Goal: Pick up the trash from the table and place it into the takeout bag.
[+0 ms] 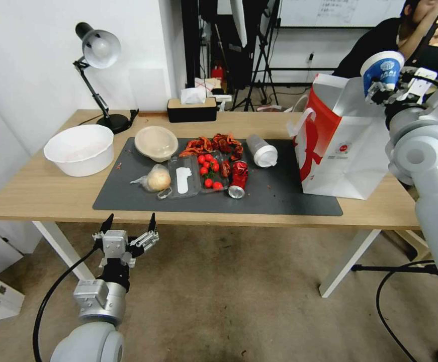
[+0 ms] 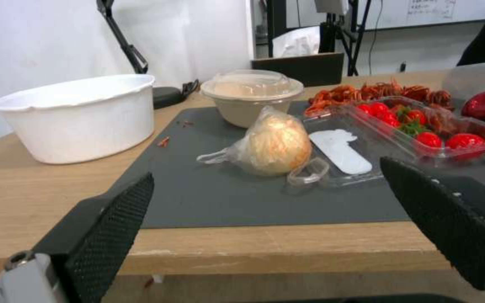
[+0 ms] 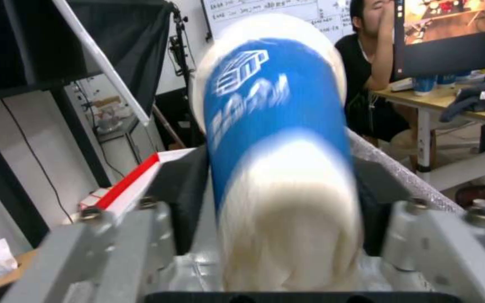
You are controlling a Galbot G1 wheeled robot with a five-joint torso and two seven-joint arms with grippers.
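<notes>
My right gripper is opening and releasing the blue paper cup above the open top of the white and red takeout bag. The right wrist view shows the cup between the opening fingers, over the bag's red edge. On the table's dark mat lie a crushed red can, a clear white-lidded cup on its side, a beige paper bowl and a bagged bun. My left gripper hangs open in front of the table's front edge, above table height, facing the bun.
A white tub stands left of the mat, with a desk lamp and a black tissue box behind. A clear tray of tomatoes and red shells lie mid-mat. A person sits behind the bag.
</notes>
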